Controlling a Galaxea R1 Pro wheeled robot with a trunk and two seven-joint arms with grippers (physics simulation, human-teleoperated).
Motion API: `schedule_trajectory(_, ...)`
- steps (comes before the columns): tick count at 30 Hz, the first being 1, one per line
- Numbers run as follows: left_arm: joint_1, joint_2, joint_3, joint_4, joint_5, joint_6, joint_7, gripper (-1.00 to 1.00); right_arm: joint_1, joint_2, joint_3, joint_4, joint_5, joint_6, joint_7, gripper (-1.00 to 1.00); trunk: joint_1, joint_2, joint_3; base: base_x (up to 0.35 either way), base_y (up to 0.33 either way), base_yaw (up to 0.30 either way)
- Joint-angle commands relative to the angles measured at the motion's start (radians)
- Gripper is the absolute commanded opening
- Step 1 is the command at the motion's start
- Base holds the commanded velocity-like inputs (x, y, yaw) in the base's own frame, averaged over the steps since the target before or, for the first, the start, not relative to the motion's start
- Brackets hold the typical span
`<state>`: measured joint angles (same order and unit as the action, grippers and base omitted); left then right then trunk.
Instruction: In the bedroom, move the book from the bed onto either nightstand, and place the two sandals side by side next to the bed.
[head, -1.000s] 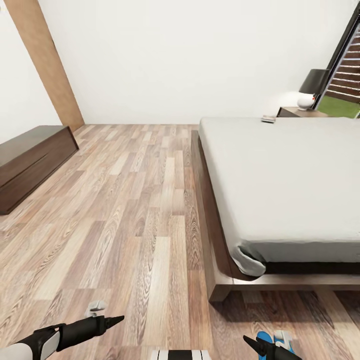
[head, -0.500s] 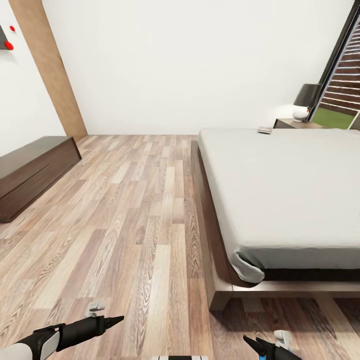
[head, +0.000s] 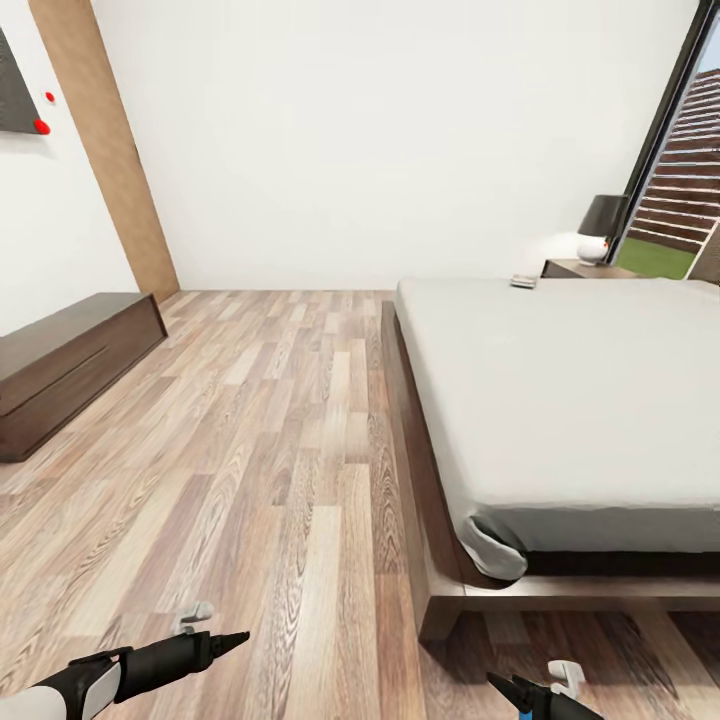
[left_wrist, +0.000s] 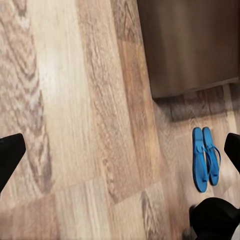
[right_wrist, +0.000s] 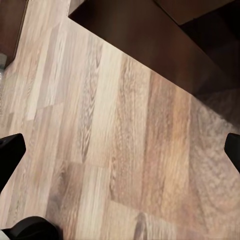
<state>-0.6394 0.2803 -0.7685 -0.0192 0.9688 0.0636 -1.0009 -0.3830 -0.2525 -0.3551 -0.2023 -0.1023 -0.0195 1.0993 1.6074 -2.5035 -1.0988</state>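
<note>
The bed (head: 580, 390) with its off-white mattress takes up the right of the head view. The book (head: 524, 281) lies flat on the mattress's far corner, close to the nightstand (head: 582, 268) behind it. Both blue sandals (left_wrist: 206, 159) lie side by side on the wood floor by a corner of the dark bed frame (left_wrist: 190, 45). My left gripper (head: 218, 626) hangs open over bare floor at the lower left, empty. My right gripper (head: 530, 682) is open and empty too, low by the bed's foot. The left wrist view shows one fingertip (left_wrist: 10, 155) far from the other.
A long low dark bench (head: 70, 360) stands against the left wall beside a brown pillar (head: 110, 150). A lamp (head: 600, 225) sits on the nightstand, next to a tall window (head: 680, 200). Wood floor (head: 270, 420) lies between bench and bed.
The head camera has tilted upward, so the whole picture slid down and the blue sandals dropped past its bottom edge. Both arms keep their pose.
</note>
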Motion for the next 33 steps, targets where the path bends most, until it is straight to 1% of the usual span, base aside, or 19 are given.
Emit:
schedule_trajectory(1,0.000,0.000,-0.009,-0.001,0.010,0.007,-0.003,1.00,0.000,-0.001,0.005,0.001,-0.008,-0.002,0.002,1.00,-0.001,0.000,0.003,0.000,0.000,0.000)
schedule_trajectory(16,0.000,-0.005,-0.009,-0.001,0.010,0.007,0.002,1.00,0.000,-0.001,0.005,0.001,-0.008,-0.002,0.002,1.00,-0.007,0.003,0.061,0.000,0.000,0.000)
schedule_trajectory(21,0.000,-0.013,-0.009,-0.001,0.010,0.007,0.004,1.00,0.000,-0.001,0.005,0.001,-0.008,-0.002,0.002,1.00,-0.027,0.038,0.077,0.000,0.000,0.000)
schedule_trajectory(33,0.000,-0.021,-0.009,-0.001,0.010,0.006,0.008,1.00,0.000,-0.001,0.005,0.001,-0.008,-0.002,0.002,1.00,-0.073,0.122,0.114,0.000,0.000,0.000)
